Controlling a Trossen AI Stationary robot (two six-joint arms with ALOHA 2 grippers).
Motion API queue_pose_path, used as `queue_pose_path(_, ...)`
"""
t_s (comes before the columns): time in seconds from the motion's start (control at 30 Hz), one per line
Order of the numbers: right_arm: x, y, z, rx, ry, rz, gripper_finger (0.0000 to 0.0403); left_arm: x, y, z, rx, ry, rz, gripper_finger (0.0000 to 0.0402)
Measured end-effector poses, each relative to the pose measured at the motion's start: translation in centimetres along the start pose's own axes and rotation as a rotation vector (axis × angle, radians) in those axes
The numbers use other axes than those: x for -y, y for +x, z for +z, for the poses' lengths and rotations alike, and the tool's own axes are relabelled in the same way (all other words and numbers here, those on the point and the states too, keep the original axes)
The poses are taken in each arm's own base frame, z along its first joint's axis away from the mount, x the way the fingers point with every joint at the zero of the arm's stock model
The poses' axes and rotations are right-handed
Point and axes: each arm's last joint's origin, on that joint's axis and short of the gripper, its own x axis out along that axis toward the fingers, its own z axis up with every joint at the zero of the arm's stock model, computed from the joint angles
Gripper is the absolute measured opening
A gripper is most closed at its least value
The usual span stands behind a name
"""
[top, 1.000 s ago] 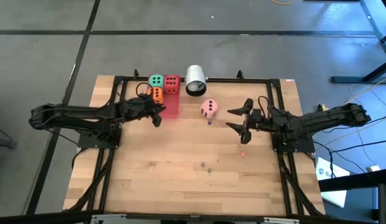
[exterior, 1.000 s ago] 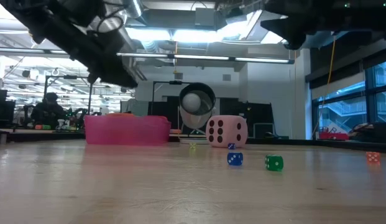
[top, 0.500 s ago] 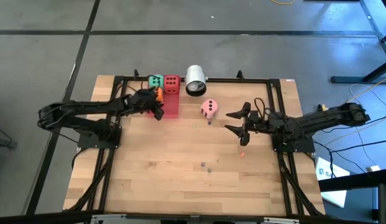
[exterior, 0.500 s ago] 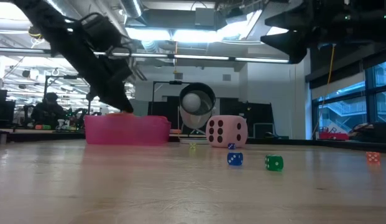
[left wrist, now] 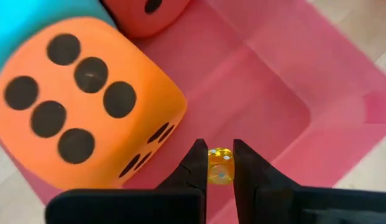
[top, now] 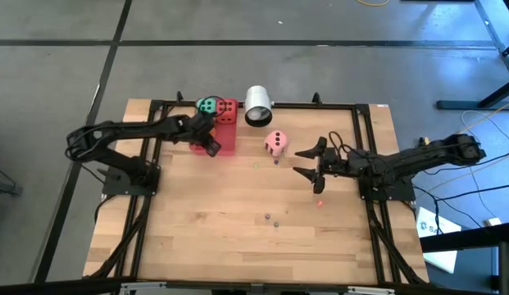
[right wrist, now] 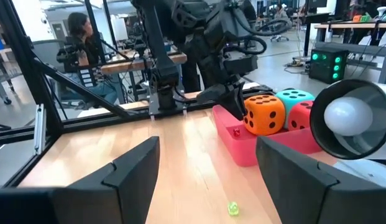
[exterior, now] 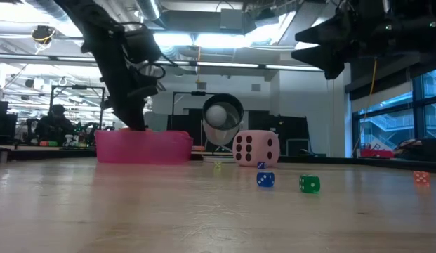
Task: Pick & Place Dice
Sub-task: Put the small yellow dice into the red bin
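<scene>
Our left gripper (left wrist: 220,163), jaws clenched on a tiny yellow die (left wrist: 220,167), hangs over the pink tray (left wrist: 292,81) for release; right gripper (top: 307,161) waits, jaws released.

Pink tray (top: 224,141), white cylinder (top: 257,105) to the right of it, tiny blue (exterior: 265,180) and green (exterior: 309,184) dice on wooden table (top: 238,221)

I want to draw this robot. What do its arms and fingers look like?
Both arms are black and thin, built from jointed bars with loose black cables looping along them. The left gripper has two narrow, flat, black fingers. The right gripper has two broad, black fingers like wedges. No markings show.
</scene>
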Motion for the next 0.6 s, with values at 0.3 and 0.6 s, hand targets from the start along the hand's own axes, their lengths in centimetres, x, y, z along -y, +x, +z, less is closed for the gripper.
queue_pose_path(0.3, 0.0, 0.2, -0.4, -0.022, 0.001, -0.003, 0.0265, 0.7, 2.5, 0.3, -0.094, 0.035, -0.025, 0.0021)
queue_pose_path(0.6, 0.0, 0.2, -0.4, -0.021, 0.001, -0.005, 0.0265, 0.7, 3.0, 0.1, -0.129, 0.07, -0.018, 0.0022)
